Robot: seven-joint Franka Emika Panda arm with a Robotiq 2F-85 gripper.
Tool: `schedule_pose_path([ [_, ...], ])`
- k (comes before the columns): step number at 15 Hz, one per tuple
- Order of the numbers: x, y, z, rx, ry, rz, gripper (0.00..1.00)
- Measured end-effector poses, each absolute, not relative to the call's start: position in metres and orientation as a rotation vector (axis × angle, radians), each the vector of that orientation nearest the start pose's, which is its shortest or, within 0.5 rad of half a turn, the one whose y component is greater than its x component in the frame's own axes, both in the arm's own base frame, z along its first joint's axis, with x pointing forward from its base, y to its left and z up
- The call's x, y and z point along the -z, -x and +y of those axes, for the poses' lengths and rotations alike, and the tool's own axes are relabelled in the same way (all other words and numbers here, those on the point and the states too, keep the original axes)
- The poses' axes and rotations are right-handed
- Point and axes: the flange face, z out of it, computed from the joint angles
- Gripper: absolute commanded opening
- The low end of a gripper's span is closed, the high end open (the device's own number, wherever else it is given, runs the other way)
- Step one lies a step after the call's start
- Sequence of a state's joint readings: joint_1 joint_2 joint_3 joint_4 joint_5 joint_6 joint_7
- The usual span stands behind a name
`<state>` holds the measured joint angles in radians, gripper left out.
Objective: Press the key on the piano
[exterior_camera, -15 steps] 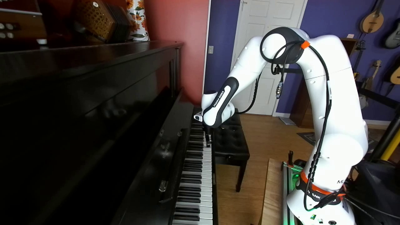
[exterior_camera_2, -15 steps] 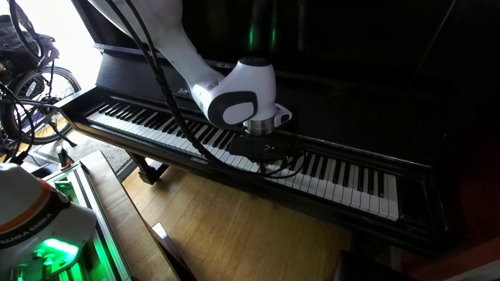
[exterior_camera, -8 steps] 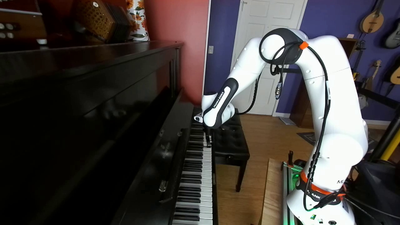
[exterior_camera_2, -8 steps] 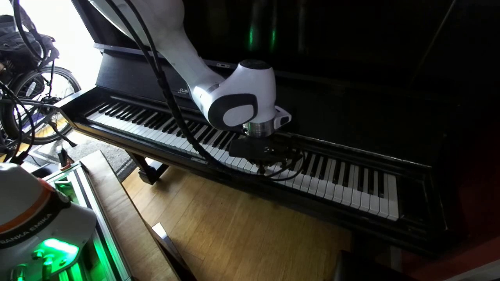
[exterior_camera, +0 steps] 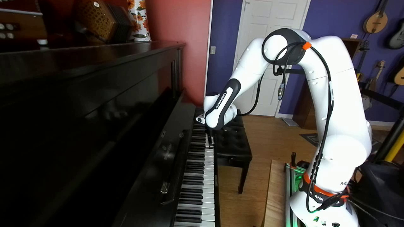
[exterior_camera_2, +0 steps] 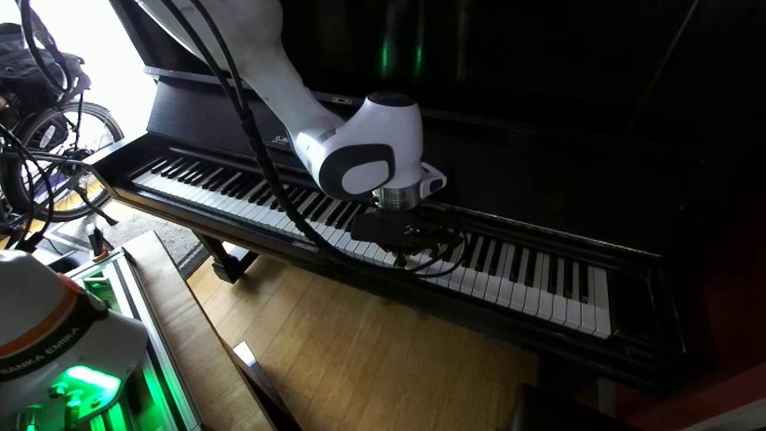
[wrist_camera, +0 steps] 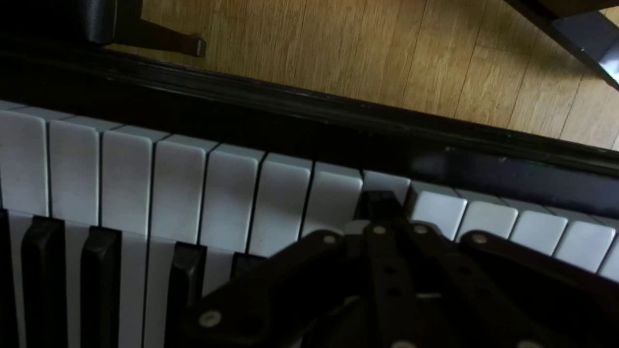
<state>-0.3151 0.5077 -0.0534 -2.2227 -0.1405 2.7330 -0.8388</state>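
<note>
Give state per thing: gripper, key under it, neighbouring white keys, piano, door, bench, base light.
gripper, shut, nothing seen between the fingers
key under it, looks pressed, sits lower than its neighbours
neighbouring white keys, up
piano, open, keys exposed
door, looks closed
bench, upright
base light, lit green

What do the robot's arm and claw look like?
The arm is white and rounded, with dark grey patches and FRANKA EMIKA lettering. A black cable runs past an orange clip. The claw is black, with narrow bars and round, pale screws.
</note>
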Motion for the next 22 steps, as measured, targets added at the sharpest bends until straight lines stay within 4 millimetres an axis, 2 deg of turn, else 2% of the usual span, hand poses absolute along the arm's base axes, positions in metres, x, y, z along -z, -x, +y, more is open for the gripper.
schedule_pose_path([
  [6,-0.148,-0.510,-0.192,-0.056,3.069,-0.960,0.00],
  [10,-0.160,-0.515,-0.190,-0.023,3.078,-0.972,0.00],
  [11,-0.164,-0.516,-0.190,-0.012,3.082,-0.974,0.21],
  [13,-0.173,-0.518,-0.191,0.007,3.090,-0.977,0.32],
  [18,-0.191,-0.521,-0.191,0.047,3.106,-0.981,0.71],
  [22,-0.210,-0.520,-0.188,0.085,3.120,-0.987,0.99],
])
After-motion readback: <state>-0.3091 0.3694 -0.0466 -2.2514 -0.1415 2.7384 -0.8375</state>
